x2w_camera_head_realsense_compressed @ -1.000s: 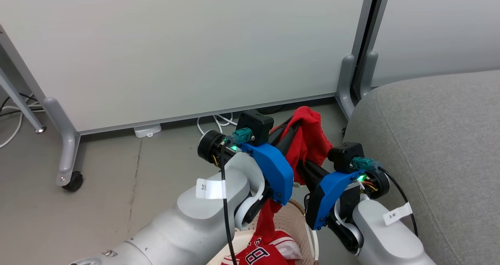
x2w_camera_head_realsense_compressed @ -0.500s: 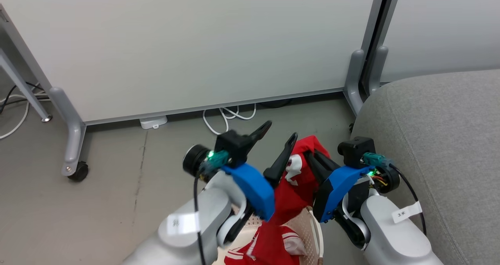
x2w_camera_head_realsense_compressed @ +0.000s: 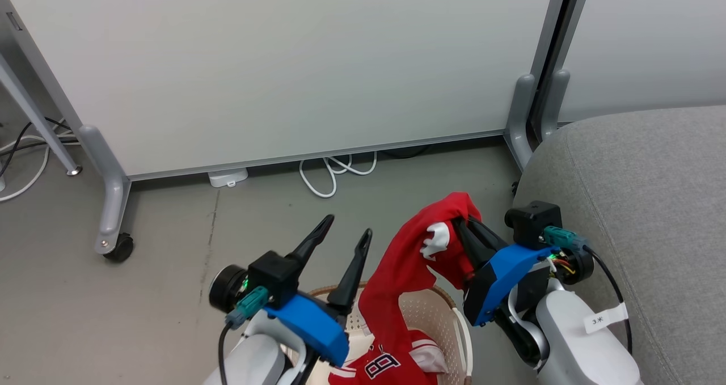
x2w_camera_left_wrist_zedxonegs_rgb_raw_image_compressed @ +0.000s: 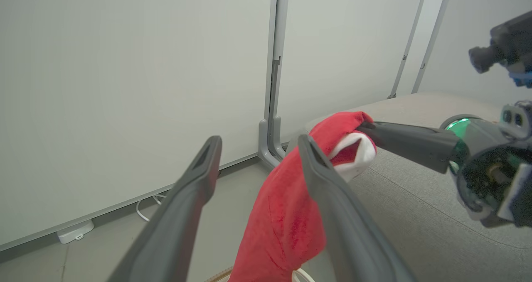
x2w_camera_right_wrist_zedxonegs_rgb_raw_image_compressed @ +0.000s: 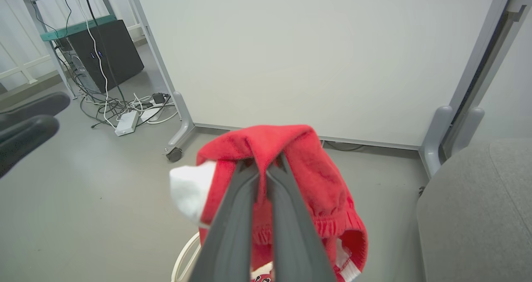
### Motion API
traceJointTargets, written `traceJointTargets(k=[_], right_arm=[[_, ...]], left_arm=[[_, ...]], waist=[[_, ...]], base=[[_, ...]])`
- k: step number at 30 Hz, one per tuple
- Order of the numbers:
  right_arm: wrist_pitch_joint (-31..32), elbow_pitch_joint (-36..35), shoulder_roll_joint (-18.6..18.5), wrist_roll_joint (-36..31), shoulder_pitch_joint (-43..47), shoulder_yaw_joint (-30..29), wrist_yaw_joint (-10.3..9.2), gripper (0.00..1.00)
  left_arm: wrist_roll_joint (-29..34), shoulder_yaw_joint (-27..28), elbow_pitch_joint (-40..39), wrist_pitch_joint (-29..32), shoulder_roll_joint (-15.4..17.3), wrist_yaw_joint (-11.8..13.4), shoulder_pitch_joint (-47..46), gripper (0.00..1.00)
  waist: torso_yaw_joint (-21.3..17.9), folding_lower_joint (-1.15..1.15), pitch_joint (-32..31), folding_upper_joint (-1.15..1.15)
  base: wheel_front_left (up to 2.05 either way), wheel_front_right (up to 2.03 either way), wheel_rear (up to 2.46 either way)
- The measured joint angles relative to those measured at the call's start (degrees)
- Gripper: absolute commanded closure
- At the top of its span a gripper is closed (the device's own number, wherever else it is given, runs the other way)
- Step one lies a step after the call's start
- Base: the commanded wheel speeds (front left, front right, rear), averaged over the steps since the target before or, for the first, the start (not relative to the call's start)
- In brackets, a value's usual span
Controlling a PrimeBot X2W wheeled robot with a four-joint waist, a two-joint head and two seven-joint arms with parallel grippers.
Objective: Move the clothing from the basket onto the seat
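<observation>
Above the basket [x2w_camera_head_realsense_compressed: 424, 319], right gripper [x2w_camera_head_realsense_compressed: 460, 226], jaws clamped on the red garment [x2w_camera_head_realsense_compressed: 397, 269]; left gripper [x2w_camera_head_realsense_compressed: 348, 226], jaws apart.

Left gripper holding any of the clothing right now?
No, the left gripper is open with bare floor between its fingers; the red garment hangs from the right gripper.

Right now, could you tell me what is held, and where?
The right gripper pinches the red garment at its topmost fold; the left gripper holds nothing.
</observation>
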Motion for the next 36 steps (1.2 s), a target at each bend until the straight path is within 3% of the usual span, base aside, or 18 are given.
traceJointTargets(k=[7, 14, 28, 36], right_arm=[[1.13, -2.75, 0.0, -0.58, 1.85, -1.33, 0.0, 1.0], [1.92, -4.52, -0.01, -1.04, 2.93, -2.16, 0.0, 1.0], [2.9, -6.13, -0.01, -1.09, 3.96, -2.55, 0.0, 1.0], [3.14, -6.71, -0.01, -1.13, 3.97, -2.86, 0.0, 1.0]], left_arm=[[4.27, 7.2, -1.77, 0.01, -0.43, -1.21, 5.72, 0.0], [7.4, 10.83, -2.3, 0.01, -1.61, -2.07, 8.99, 0.0], [8.47, 11.43, -1.62, 0.01, -2.75, -2.48, 9.36, 0.0], [7.86, 11.13, -1.59, 0.01, -2.7, -2.49, 9.34, 0.0]], waist=[[0.01, 0.0, -0.03, 0.0], [0.08, 0.0, 0.2, 0.0], [-0.45, 0.0, 0.23, 0.0], [-2.81, 0.0, 0.54, 0.0]], base=[[0.0, 0.0, 0.0], [0.0, 0.0, 0.0], [0.0, 0.0, 0.0], [0.0, 0.0, 0.0]])
